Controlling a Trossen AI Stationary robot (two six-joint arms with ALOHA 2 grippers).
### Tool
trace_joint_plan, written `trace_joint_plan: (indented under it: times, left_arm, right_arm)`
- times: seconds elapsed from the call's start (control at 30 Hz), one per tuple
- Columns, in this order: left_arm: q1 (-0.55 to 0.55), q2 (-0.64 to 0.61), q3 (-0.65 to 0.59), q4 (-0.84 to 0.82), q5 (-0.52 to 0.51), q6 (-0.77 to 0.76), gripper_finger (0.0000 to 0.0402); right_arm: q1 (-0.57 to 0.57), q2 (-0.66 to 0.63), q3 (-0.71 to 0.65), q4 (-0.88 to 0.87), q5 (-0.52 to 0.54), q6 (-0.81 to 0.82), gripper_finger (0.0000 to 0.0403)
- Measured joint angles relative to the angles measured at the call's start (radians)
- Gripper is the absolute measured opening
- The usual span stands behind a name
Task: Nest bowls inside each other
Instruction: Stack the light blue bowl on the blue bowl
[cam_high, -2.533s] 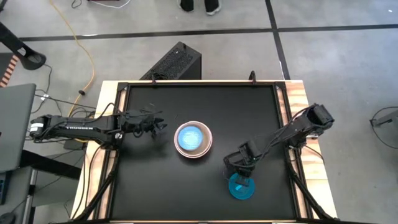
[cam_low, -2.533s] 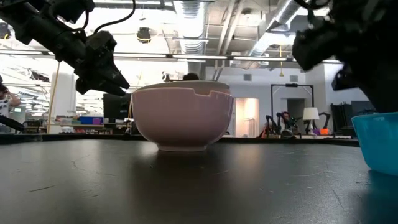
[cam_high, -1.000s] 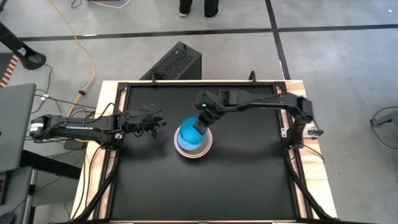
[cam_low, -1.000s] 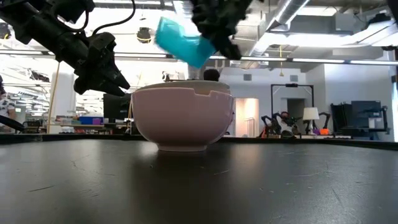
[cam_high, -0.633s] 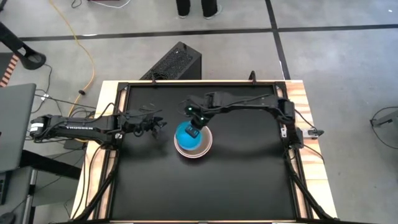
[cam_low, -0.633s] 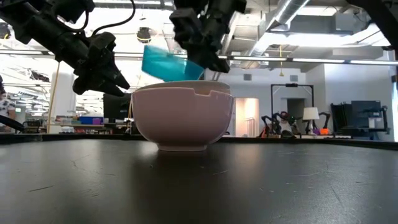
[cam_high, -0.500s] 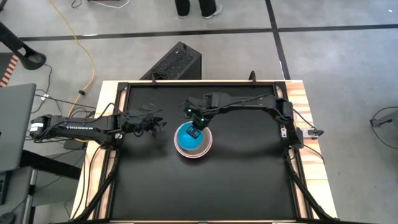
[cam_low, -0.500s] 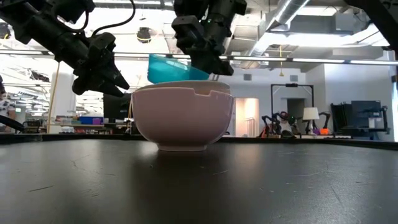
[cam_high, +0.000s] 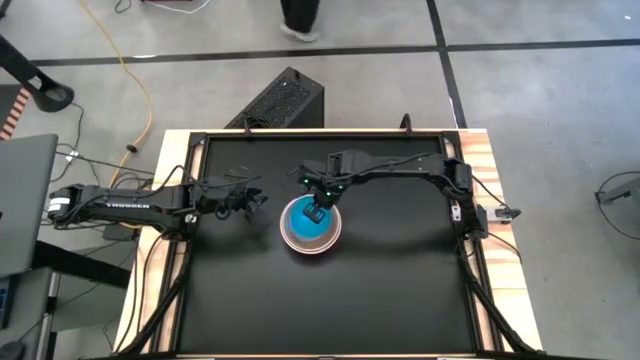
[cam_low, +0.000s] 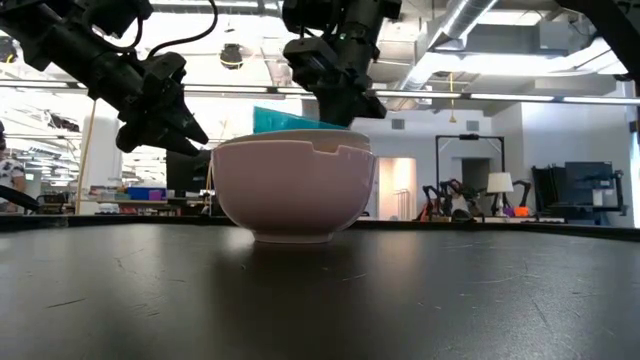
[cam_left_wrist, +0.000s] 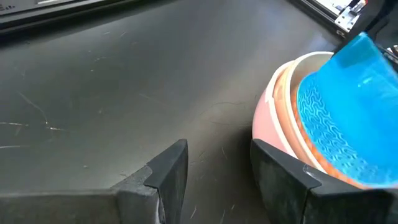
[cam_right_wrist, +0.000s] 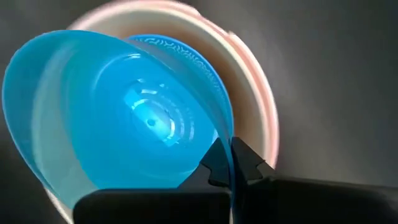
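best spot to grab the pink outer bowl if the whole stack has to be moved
Pinch the pink bowl by its rim, coming down from above on the side facing the left tool. The wall is rounded and wide, so only the thin, upright rim offers a hold. The opposite side is taken by the right tool, shut on the teal bowl.

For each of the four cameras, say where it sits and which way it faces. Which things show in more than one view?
High: above, looking straight down on both arms, table and bowl stack.
Low: at tabletop height, facing across to the stack.
Left wrist: over the left gripper, facing the stack.
Right wrist: over the right gripper, pinching the teal bowl.
All four share the stack and teal bowl.
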Motion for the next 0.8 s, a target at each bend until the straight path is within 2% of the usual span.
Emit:
trace_joint_plan:
  times: [0.17,0.8]
  left_arm:
    - [0.000,0.000,0.000,0.000,-0.001,0.000,0.0164]
    - [0.000,0.000,0.000,0.000,-0.002,0.000,0.0164]
  right_arm:
    - [-0.002,0.000,0.000,-0.060,0.032,0.007,0.0000]
    - [0.021,0.000,0.000,-0.039,0.035,0.041,0.0000]
